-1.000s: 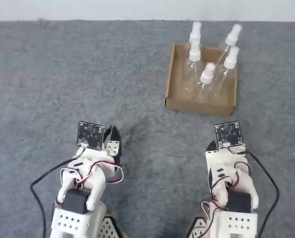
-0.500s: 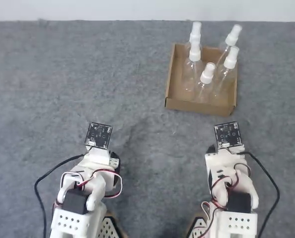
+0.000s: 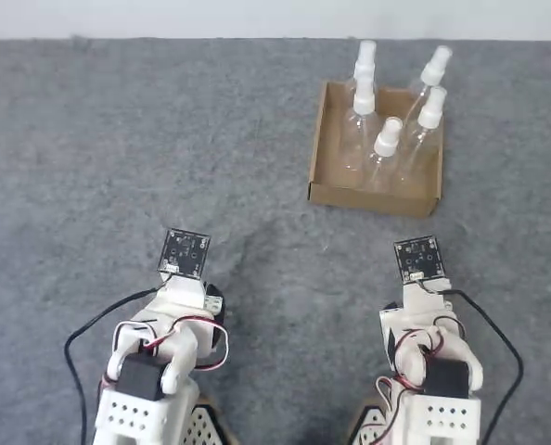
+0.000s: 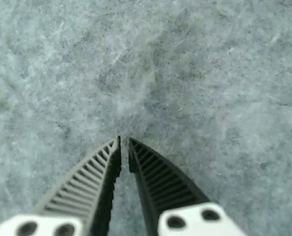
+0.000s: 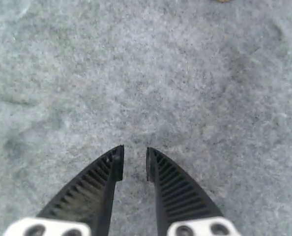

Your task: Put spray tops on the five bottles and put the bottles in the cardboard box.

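Observation:
The cardboard box (image 3: 328, 139) stands at the back right of the grey carpet. Several clear bottles with white spray tops (image 3: 388, 136) stand upright inside it, packed close together. My left arm (image 3: 169, 324) is drawn back at the near left. My left gripper (image 4: 125, 141) is shut with nothing in it and points at bare carpet. At the near right sits my right arm (image 3: 426, 326). My right gripper (image 5: 133, 150) hangs over bare carpet, its jaws a narrow gap apart and holding nothing. Both grippers are well short of the box.
Grey carpet (image 3: 118, 139) covers the whole table, with a pale wall strip along the far edge. Cables loop beside both arm bases.
My left arm has pulled back toward its base, and its dark finger has slipped under the wrist. My right wrist has shifted slightly back. Box and bottles stayed put.

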`<act>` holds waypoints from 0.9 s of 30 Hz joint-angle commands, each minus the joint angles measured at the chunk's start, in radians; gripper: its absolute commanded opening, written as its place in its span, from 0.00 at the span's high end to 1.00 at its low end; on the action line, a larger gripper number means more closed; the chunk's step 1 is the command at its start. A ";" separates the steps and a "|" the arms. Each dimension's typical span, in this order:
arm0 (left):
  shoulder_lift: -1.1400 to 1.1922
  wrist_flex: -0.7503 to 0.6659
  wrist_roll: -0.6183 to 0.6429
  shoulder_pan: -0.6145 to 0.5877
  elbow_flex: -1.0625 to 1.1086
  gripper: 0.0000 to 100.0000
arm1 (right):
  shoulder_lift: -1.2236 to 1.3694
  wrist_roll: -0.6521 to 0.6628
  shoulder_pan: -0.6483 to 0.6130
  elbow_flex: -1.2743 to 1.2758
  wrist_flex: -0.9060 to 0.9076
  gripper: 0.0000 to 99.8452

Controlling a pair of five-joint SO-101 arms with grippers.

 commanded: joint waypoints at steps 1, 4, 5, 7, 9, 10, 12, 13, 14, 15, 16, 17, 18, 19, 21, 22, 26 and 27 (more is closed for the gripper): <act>-0.008 0.003 -0.006 0.000 -0.010 0.98 | -0.013 0.011 0.008 0.021 0.010 0.98; -0.008 0.003 -0.006 0.000 -0.010 0.98 | -0.013 0.011 0.008 0.021 0.010 0.98; -0.008 0.003 -0.006 0.000 -0.010 0.98 | -0.013 0.011 0.008 0.021 0.010 0.98; -0.008 0.003 -0.006 0.000 -0.010 0.98 | -0.013 0.011 0.008 0.021 0.010 0.98; -0.008 0.003 -0.006 0.000 -0.010 0.98 | -0.013 0.011 0.008 0.021 0.010 0.98; -0.008 0.003 -0.006 0.000 -0.010 0.98 | -0.013 0.011 0.008 0.021 0.010 0.98; -0.008 0.003 -0.006 0.000 -0.010 0.98 | -0.013 0.011 0.008 0.021 0.010 0.98; -0.008 0.003 -0.006 0.000 -0.010 0.98 | -0.013 0.011 0.008 0.021 0.010 0.98; -0.008 0.003 -0.006 0.000 -0.010 0.98 | -0.013 0.011 0.008 0.021 0.010 0.98; -0.008 0.003 -0.006 0.000 -0.010 0.98 | -0.013 0.011 0.008 0.021 0.010 0.98; -0.008 0.003 -0.006 0.000 -0.010 0.98 | -0.013 0.011 0.008 0.021 0.010 0.98; -0.008 0.003 -0.006 0.000 -0.010 0.98 | -0.013 0.011 0.008 0.021 0.010 0.98; -0.008 0.003 -0.006 0.000 -0.010 0.98 | -0.013 0.011 0.008 0.021 0.010 0.98; -0.008 0.003 -0.006 0.000 -0.010 0.98 | -0.013 0.011 0.008 0.021 0.010 0.98; -0.008 0.003 -0.005 0.000 -0.010 0.98 | -0.015 0.011 0.012 0.021 0.025 0.98; -0.008 0.003 -0.005 0.000 -0.010 0.98 | -0.016 0.011 0.012 0.021 0.027 0.98; -0.008 0.003 -0.003 0.002 -0.010 0.98 | -0.016 0.011 0.010 0.021 0.027 0.98; -0.008 0.003 -0.003 0.002 -0.010 0.98 | -0.016 0.011 0.010 0.021 0.027 0.98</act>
